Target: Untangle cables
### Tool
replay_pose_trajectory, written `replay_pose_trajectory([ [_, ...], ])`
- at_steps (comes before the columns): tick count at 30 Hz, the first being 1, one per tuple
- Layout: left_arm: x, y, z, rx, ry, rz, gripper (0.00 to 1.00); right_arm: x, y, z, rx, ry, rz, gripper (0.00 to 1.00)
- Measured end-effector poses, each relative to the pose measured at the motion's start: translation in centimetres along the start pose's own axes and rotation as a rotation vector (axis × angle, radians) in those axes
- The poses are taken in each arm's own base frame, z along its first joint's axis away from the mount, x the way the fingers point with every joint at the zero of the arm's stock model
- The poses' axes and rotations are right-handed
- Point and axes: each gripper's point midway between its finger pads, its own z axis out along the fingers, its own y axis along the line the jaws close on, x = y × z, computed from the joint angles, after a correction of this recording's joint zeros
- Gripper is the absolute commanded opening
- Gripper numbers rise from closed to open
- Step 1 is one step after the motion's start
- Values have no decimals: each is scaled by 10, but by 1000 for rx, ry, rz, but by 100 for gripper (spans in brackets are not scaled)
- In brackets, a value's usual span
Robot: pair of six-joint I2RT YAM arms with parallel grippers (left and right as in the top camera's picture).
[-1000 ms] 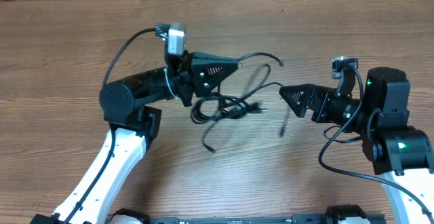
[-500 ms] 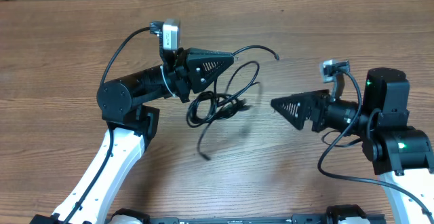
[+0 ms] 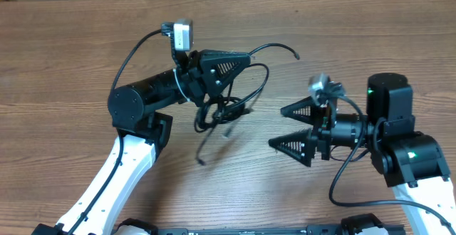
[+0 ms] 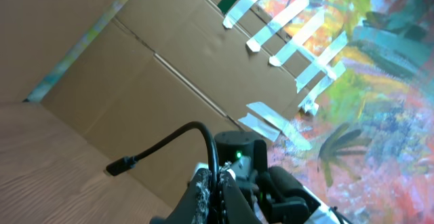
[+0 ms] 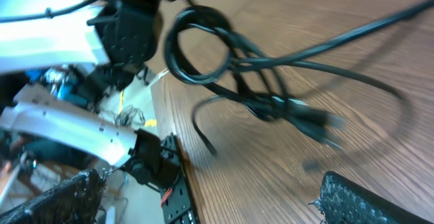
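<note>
1. The left tool (image 3: 244, 59) is clamped on the cables (image 3: 226, 111); their tangle hangs at its 6 o'clock, above the surface (image 3: 71, 50).
2. The right tool (image 3: 281, 127), at the tangle's 3 o'clock, gapes wide and holds nothing.

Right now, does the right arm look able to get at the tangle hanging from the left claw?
Probably yes. The right claw is open and faces the cables, which hang from the shut left claw; nothing stands between them.
</note>
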Motion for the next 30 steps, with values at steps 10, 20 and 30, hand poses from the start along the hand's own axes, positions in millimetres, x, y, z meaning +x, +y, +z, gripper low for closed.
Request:
replay_pose_trajectory([
  [10,11,-12,19,43,-9,-49,4,11,-4,34,-90,86,-38,100],
  [20,22,-21,31,74,-3,-72,4,6,-11,38,-81,75,-67,100],
  [30,22,-24,35,80,-21,-82,4,4,-9,38,-92,68,-80,7],
])
